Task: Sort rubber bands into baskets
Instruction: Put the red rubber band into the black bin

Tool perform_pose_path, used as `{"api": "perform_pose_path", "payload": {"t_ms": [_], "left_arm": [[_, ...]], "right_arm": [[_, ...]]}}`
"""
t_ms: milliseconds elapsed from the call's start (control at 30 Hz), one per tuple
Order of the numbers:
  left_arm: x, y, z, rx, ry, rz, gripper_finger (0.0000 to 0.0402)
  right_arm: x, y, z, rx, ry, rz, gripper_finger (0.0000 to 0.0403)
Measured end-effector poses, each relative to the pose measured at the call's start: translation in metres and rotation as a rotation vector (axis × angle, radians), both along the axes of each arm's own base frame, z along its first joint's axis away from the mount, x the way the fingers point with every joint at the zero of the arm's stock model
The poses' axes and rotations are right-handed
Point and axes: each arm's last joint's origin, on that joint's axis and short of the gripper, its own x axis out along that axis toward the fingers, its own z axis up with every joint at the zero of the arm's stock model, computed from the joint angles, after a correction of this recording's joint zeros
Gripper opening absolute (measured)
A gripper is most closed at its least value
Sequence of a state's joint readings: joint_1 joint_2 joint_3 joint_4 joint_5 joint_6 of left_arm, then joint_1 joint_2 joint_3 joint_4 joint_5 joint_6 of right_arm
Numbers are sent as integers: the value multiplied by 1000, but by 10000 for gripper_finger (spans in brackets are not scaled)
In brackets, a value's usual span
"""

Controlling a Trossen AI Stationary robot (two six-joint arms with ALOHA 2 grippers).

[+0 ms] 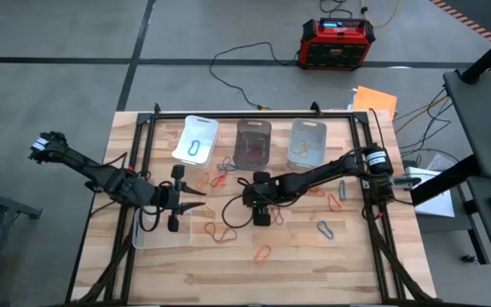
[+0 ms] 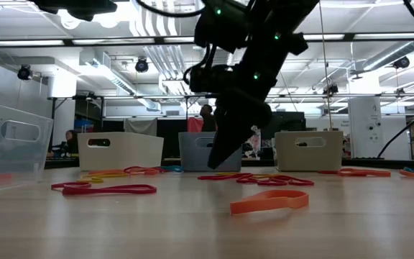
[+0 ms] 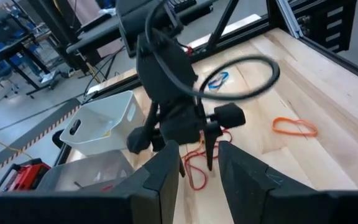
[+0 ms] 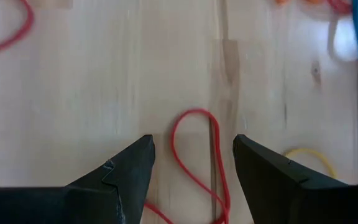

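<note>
Hovering released over a red rubber band (image 4: 197, 158) on the table (image 4: 73, 93), the right end effector (image 4: 193, 163) could pinch only one strand and drop it.

A pale wooden plank surface (image 1: 314, 264) edged by a black metal frame (image 1: 254, 113) carries everything. Three baskets stand in a row along its far edge: a white basket (image 1: 196, 140), a smoky dark basket (image 1: 252, 142) beside it, then a clear basket (image 1: 307, 141). A fourth, clear basket (image 1: 162, 231) sits well apart from the white basket, toward the near edge. Rubber bands lie scattered on the bare wood: a red one (image 1: 219, 181) just in front of the white basket, an orange one (image 1: 263, 253) nearer the front edge, a blue one (image 1: 326, 229) and a red one (image 4: 197, 162) flat on the planks.
</note>
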State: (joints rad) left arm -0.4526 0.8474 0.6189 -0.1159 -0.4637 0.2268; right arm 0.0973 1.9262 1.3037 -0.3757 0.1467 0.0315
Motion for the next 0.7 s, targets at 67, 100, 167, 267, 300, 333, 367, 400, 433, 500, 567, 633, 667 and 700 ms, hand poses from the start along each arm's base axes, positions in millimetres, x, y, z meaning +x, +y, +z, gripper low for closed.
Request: {"api": "perform_pose_path", "payload": {"t_ms": [67,100,167,267,300,333,367,400,433,500,567,633,667,700], "left_arm": [[0,0,0,0,1,2,98],[0,0,0,0,1,1,98],[0,0,0,0,0,2,98],[0,0,0,0,-1,2,98],[0,0,0,0,-1,2,98],[0,0,0,-1,-2,2,98],[0,0,0,-1,-3,2,98],[0,0,0,-1,-3,2,98],[0,0,0,-1,-3,2,98],[0,0,0,-2,-3,2,98],[0,0,0,-4,-3,2,98],[0,0,0,-8,-3,3,98],[0,0,0,-8,-3,4,98],[0,0,0,-8,-3,4,98]], "right_arm": [[1,-2,-6,-2,11,-2,212],[1,-3,-10,-2,22,-3,212],[3,-4,-15,2,30,-6,212],[4,-7,-19,14,36,-25,212],[4,-7,-20,19,38,-29,212],[4,-8,-20,26,39,-28,212],[4,-8,-20,28,40,-29,211],[4,-9,-20,30,40,-29,208],[4,-9,-21,33,40,-29,203],[4,-11,-21,51,42,-25,187],[5,-13,-21,65,44,-22,165],[5,-15,-21,67,44,-21,137],[5,-16,-21,66,45,-20,123],[5,-16,-21,64,45,-19,108]]}}
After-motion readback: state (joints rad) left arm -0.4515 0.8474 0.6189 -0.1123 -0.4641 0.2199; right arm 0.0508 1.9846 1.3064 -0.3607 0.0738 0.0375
